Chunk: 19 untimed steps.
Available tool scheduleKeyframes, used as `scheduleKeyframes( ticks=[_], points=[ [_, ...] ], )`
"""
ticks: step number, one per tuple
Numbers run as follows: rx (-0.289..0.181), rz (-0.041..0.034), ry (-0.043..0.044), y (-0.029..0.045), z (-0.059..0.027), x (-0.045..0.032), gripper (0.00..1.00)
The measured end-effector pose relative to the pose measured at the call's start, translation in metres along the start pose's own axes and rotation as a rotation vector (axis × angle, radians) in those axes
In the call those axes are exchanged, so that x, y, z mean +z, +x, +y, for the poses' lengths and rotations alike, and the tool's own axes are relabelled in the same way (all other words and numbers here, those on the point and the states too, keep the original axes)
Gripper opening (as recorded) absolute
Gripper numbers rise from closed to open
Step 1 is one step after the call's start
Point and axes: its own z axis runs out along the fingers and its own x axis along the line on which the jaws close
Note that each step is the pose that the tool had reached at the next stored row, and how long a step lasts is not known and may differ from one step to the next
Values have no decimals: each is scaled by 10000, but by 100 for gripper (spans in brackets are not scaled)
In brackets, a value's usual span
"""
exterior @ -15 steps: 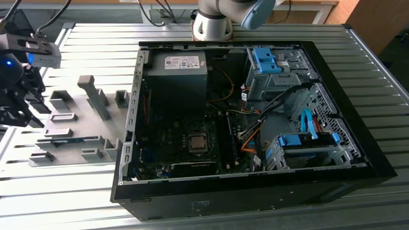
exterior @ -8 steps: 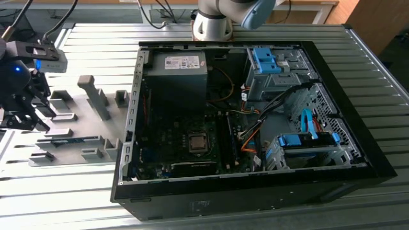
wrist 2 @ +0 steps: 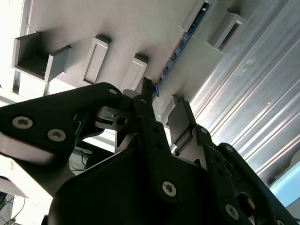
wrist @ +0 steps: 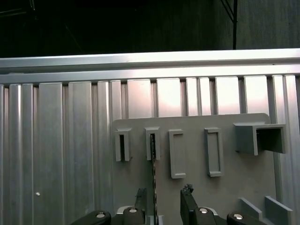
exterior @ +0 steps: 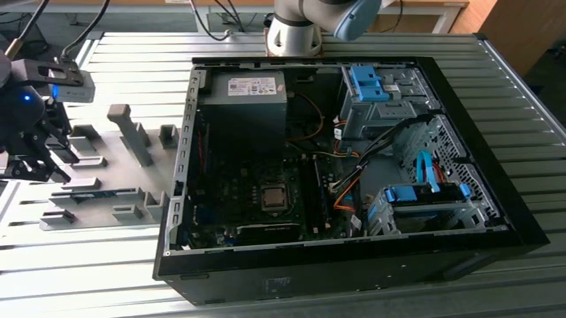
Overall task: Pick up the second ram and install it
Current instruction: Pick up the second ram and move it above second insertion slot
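The second ram (wrist: 153, 173) is a thin blue-green stick standing on edge in a slot of the grey holder plate (wrist: 225, 197). It also runs along the plate as the ram (wrist 2: 180, 43) in the second wrist view, and lies as the ram (exterior: 97, 194) at the exterior view's left. My gripper (wrist: 164, 194) hangs just above the plate, open. The stick's near end lies between the two black fingertips (wrist: 187, 191), closer to one of them. In the second wrist view the gripper (wrist 2: 163, 96) shows the same gap, with nothing held. In the exterior view the gripper (exterior: 36, 162) is over the plate's left end.
The open black computer case (exterior: 354, 258) lies to the right of the plate, with its motherboard (exterior: 265, 199), cables and blue drive-bay clips (exterior: 367, 83). Grey upright blocks (exterior: 132, 136) rise from the plate. Everything rests on a ribbed metal table (exterior: 89, 265).
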Motion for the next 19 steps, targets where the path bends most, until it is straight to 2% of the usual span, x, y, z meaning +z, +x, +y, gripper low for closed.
scheduleKeyframes(
  ticks=[7, 8, 10, 11, 14, 19],
  points=[
    [-1, -26, -2, 7, -14, 123, 42],
    [-2, -59, -6, 10, -14, 134, 42],
    [-3, -172, -7, 12, -14, 152, 42],
    [-3, -173, -1, 12, -14, 157, 42],
    [-2, -91, 6, 15, -15, 173, 42],
    [-24, -88, 7, 48, -18, 250, 42]
  ],
)
